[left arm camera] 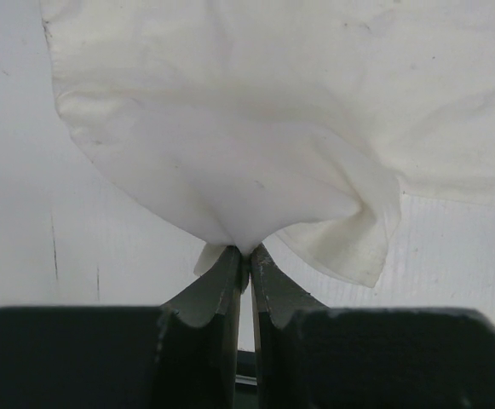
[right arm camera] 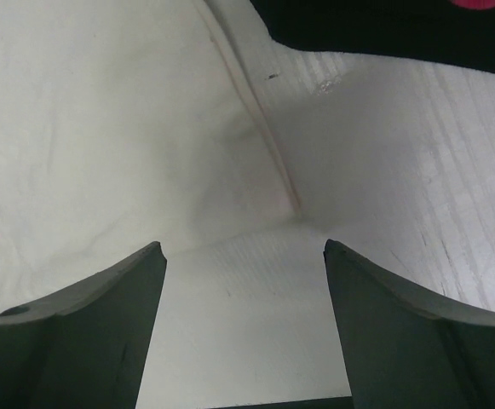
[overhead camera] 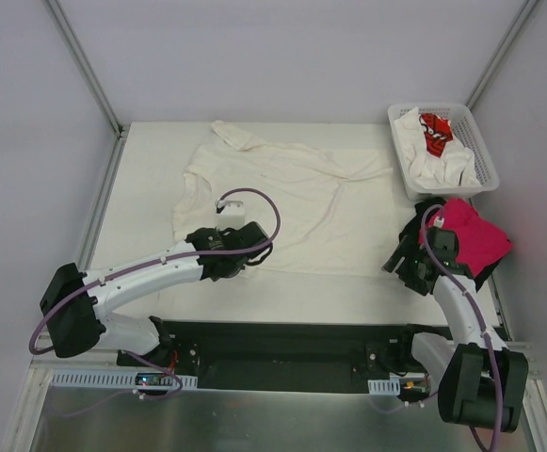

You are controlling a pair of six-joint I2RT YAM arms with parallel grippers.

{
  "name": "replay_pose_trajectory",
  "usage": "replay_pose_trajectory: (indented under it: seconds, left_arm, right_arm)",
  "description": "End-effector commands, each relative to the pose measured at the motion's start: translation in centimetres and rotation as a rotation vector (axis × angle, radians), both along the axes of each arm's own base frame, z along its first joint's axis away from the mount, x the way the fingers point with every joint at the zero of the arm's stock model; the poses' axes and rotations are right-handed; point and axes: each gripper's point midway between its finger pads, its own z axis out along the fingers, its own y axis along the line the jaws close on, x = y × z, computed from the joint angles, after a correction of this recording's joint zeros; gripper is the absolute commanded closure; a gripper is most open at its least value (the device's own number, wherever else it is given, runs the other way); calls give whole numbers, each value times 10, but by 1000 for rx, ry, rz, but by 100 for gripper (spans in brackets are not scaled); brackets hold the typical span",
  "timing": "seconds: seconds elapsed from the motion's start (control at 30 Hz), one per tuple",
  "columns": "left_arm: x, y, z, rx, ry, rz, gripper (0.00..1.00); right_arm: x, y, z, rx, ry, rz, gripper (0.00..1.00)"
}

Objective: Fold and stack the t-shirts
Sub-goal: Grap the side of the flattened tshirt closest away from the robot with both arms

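Observation:
A cream-white t-shirt (overhead camera: 287, 193) lies spread across the middle of the table. My left gripper (overhead camera: 224, 252) is shut on its near-left hem, and the cloth (left arm camera: 256, 162) bunches up from the pinched fingertips (left arm camera: 248, 253). My right gripper (overhead camera: 405, 259) stands open just off the shirt's near-right corner (right arm camera: 128, 153), with bare table between its fingers (right arm camera: 244, 249). A folded magenta-pink t-shirt (overhead camera: 475, 235) sits on a black one (right arm camera: 383, 25) at the right, beside the right arm. A white t-shirt with red print (overhead camera: 435, 132) lies in the basket.
The white lattice basket (overhead camera: 478, 141) stands at the back right corner. Grey walls and metal frame posts close in the table on the left, back and right. The arms' bases and a black rail run along the near edge.

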Motion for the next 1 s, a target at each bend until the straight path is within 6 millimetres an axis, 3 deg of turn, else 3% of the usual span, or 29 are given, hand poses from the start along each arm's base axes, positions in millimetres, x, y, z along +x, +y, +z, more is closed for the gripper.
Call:
replay_pose_trajectory:
  seconds: [0.0,0.33,0.47,0.67,0.97]
  left_arm:
    - [4,8,15,-2,-35,12,93]
    - [6,10,11,16,-15,16,92]
    - [6,11,10,20,-9,17,93]
    - [7,12,8,26,-5,20,92]
    - [8,12,8,32,0,17,93]
  right_arm:
    - [23,-6,11,-14,-66,-21,23]
    - [32,-5,4,4,-61,-22,28]
    - [35,-4,2,6,-60,-18,37]
    - [36,-4,1,9,-56,-21,39]
    - [35,-4,1,9,-57,-25,64]
